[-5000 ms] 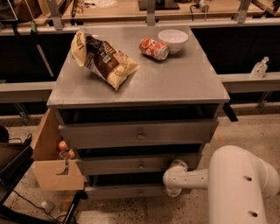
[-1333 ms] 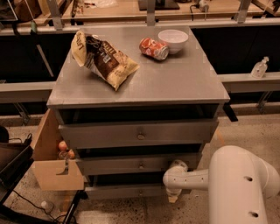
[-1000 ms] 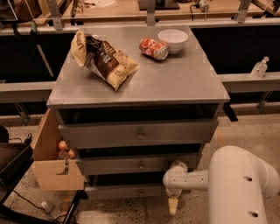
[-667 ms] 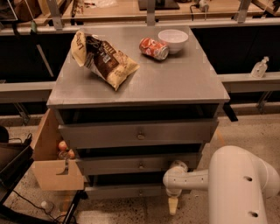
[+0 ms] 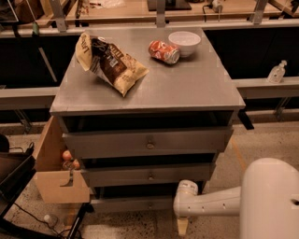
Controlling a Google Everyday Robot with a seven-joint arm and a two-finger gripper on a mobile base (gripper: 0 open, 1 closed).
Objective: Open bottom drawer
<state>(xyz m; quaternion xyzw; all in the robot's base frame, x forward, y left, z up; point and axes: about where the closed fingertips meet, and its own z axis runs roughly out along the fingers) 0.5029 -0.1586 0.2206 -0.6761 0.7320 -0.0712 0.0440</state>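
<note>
One tan gripper (image 5: 182, 227) at the very bottom edge of view, pointing down at the speckled floor (image 5: 126, 229) beneath a rounded white wrist (image 5: 186, 200). Clenched or released: impossible to tell from here. Nothing seen in its grasp. Joined rightward by a white arm (image 5: 217, 204) to a bulky white shell (image 5: 273, 196) filling the lower right corner.

Just behind and left of the wrist, the bottom drawer (image 5: 135, 204): lowest grey front of the cabinet, slim, with a small round knob (image 5: 149, 204) at its centre. Gripper off the knob, well to its right, near the drawer's right end; touching the front or not, cannot tell. Dark band above the front.

Left of the cabinet, a cardboard box (image 5: 60, 184) with a few round orange things (image 5: 68, 158) peeking above its rim, and a black frame (image 5: 14, 175) further left.

Higher up, the middle drawer (image 5: 149, 175), then the taller top drawer (image 5: 147, 142), each with a centre knob and a dark gap above.

On the grey cabinet top (image 5: 187, 88): a crumpled chip bag (image 5: 112, 63) lying toward the back left; a red soda can (image 5: 164, 51) on its side near the back, just beside a white bowl (image 5: 184, 43) to its right.

Beyond, a grey ledge at right carrying a small clear bottle (image 5: 276, 73), and a wooden bench (image 5: 140, 9) across the far end.
</note>
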